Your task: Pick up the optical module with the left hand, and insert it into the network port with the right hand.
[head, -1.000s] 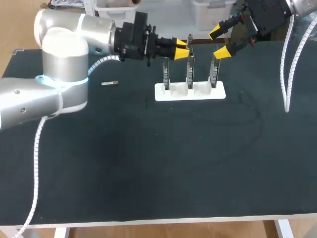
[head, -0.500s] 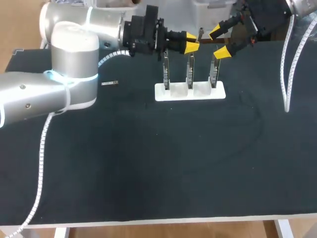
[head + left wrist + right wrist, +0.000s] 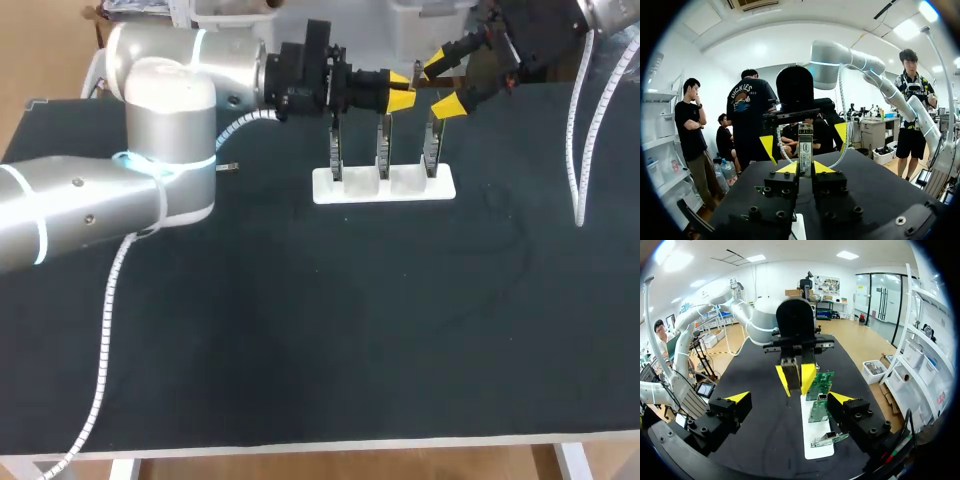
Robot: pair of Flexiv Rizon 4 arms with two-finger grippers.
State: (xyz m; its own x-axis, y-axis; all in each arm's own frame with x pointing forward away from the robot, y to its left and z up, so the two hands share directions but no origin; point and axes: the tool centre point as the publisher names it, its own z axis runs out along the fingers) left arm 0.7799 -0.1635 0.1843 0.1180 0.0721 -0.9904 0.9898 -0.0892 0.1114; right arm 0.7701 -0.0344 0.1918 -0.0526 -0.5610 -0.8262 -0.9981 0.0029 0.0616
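My left gripper (image 3: pixel 401 92) hangs above the row of boards, shut on the optical module (image 3: pixel 417 73), a small grey metal block standing up between its yellow tips. The left wrist view shows the module (image 3: pixel 805 149) clamped in that gripper (image 3: pixel 805 167), with my right gripper's yellow fingertips (image 3: pixel 841 135) spread on either side just beyond. My right gripper (image 3: pixel 443 85) is open at the back right, facing the left one. From the right wrist, this gripper (image 3: pixel 790 397) gapes wide with the module (image 3: pixel 792 377) ahead of it. Three upright circuit boards (image 3: pixel 822 385) with network ports stand below.
The boards sit in a white base (image 3: pixel 385 186) at the back middle of the dark table. A small grey part (image 3: pixel 228 166) lies on the mat beside my left arm. A white cable (image 3: pixel 583 130) hangs from my right arm at the right side.
My left arm has carried the module to the right, from over the left boards to close in front of the right gripper. The right arm has kept still.
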